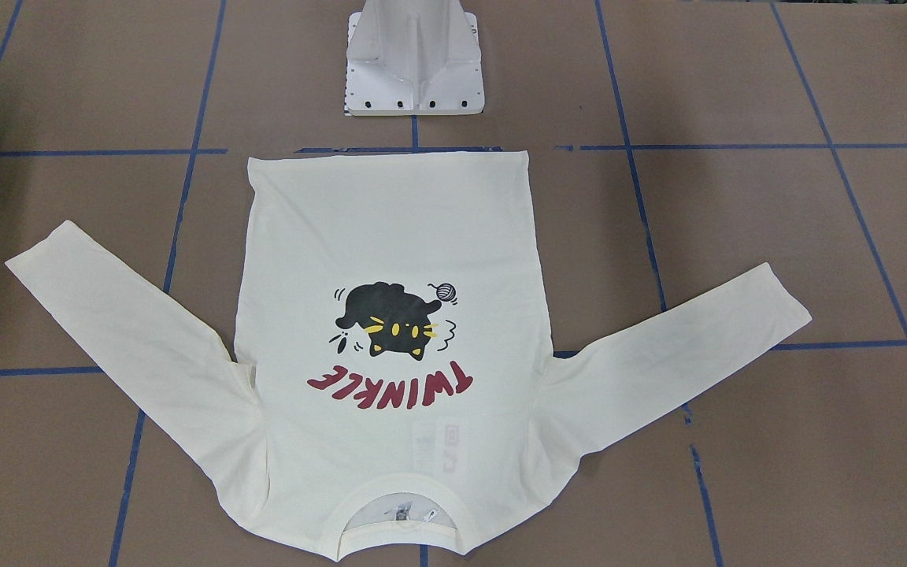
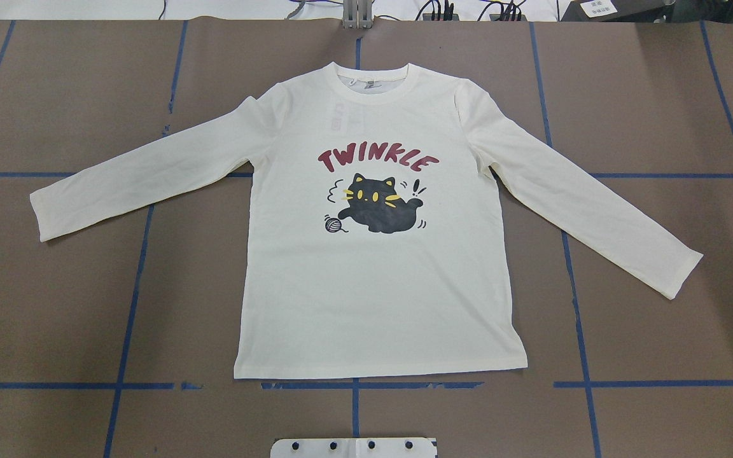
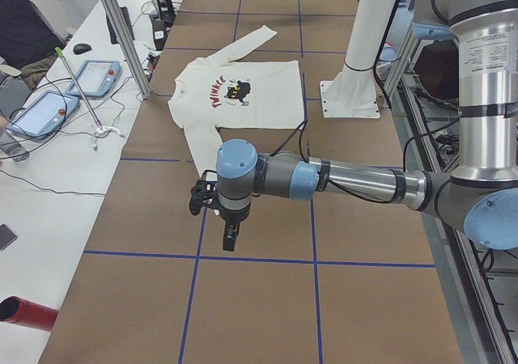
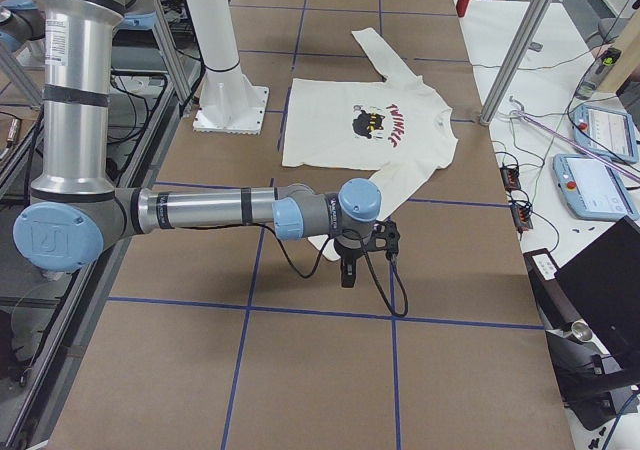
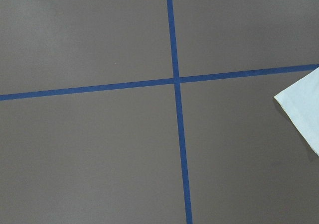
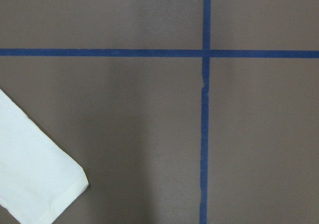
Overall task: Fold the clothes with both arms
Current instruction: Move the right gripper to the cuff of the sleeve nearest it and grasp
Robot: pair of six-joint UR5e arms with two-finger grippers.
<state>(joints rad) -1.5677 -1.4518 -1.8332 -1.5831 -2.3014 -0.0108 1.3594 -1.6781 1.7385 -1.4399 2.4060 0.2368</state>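
Cream T-shirt (image 2: pixel 373 286) flat, print up, on bench (image 2: pixel 55 305), left claw (image 3: pixel 231 237) and right claw (image 4: pixel 347 270) each beside a sleeve cuff, cannot tell whether wide or narrow

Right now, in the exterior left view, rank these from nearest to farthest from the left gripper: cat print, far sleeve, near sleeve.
From the left gripper:
1. Near sleeve, just beyond it.
2. Cat print, mid-shirt.
3. Far sleeve, across the shirt.

The T-shirt (image 2: pixel 373 299) carries dark red "TWINKLE" lettering (image 2: pixel 377 160) above its cat print (image 2: pixel 379 207). Its neck tags (image 2: pixel 371 83) are too small to read.
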